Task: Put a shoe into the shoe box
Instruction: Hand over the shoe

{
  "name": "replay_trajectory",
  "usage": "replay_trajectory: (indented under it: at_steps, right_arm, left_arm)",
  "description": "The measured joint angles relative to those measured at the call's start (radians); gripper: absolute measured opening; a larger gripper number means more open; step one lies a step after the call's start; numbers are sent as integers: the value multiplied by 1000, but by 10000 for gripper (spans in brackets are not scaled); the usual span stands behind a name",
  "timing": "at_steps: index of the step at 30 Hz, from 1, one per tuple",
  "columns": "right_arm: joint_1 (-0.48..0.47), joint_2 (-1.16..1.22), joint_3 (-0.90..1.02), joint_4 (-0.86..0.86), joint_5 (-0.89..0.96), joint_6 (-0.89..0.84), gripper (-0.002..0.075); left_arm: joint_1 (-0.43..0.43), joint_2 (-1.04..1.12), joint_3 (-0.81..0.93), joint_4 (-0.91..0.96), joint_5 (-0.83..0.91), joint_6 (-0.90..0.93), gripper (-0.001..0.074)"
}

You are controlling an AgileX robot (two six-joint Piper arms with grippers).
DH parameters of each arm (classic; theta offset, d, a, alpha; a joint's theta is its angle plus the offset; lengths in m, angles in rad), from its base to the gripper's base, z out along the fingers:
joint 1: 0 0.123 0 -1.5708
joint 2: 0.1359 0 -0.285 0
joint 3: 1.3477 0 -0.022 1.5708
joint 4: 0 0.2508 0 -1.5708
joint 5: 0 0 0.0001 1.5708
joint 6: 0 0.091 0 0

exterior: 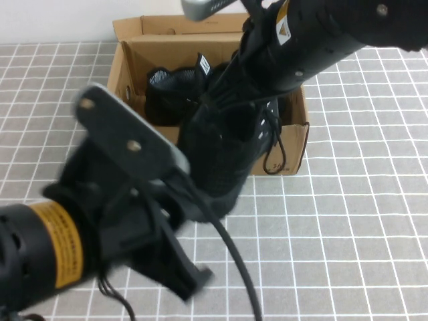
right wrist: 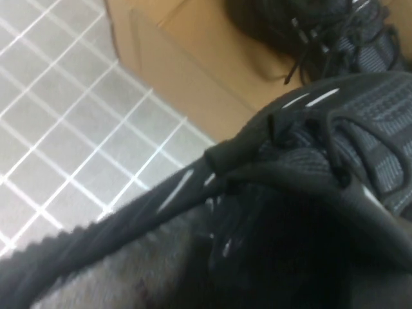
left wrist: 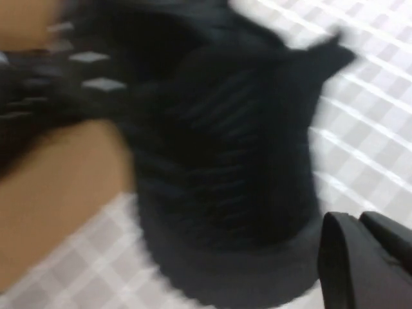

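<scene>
A black shoe (exterior: 221,154) hangs toe down over the front wall of the open cardboard shoe box (exterior: 294,142). My right gripper (exterior: 231,93) holds it by the collar; its fingers are hidden in the shoe's opening. The shoe (right wrist: 335,148) fills the right wrist view, with the box wall (right wrist: 193,71) behind it. My left gripper (exterior: 200,204) is shut and empty, right beside the shoe's lower end. In the left wrist view the shoe (left wrist: 225,161) is close and blurred, with the left gripper (left wrist: 355,220) next to it.
A second black shoe (exterior: 167,93) lies inside the box at its left; its laces (right wrist: 322,45) show in the right wrist view. The box's lid flap (exterior: 154,25) stands open at the back. Grey tiled table (exterior: 361,221) surrounds the box.
</scene>
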Motion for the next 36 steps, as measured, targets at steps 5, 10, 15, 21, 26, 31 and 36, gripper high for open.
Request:
replay_trajectory:
  at_steps: [5,10,15,21,26,31,36]
  right_arm:
    - [-11,13,-2,-8,-16,27,-6]
    - [-11,25,-26,-10,-17,27,-6]
    - [-11,36,-63,-12,-15,15,-6]
    - [-11,57,-80,-12,-14,12,-6]
    - [-11,67,-80,-12,-14,11,-6]
    - [-11,71,-82,-12,-14,8,-6]
    - [-11,76,-84,-10,-16,8,-6]
  left_arm:
    - [-9,-14,39,389,58,-329,-1]
    - [-9,-14,50,518,46,-387,17]
    - [-9,-14,52,527,22,-409,217]
    - [-9,-14,52,527,-37,-536,594]
    - [-9,-14,52,538,-116,-558,665]
    - [-9,37,52,554,-136,-563,665]
    - [-9,106,52,690,-117,-649,665]
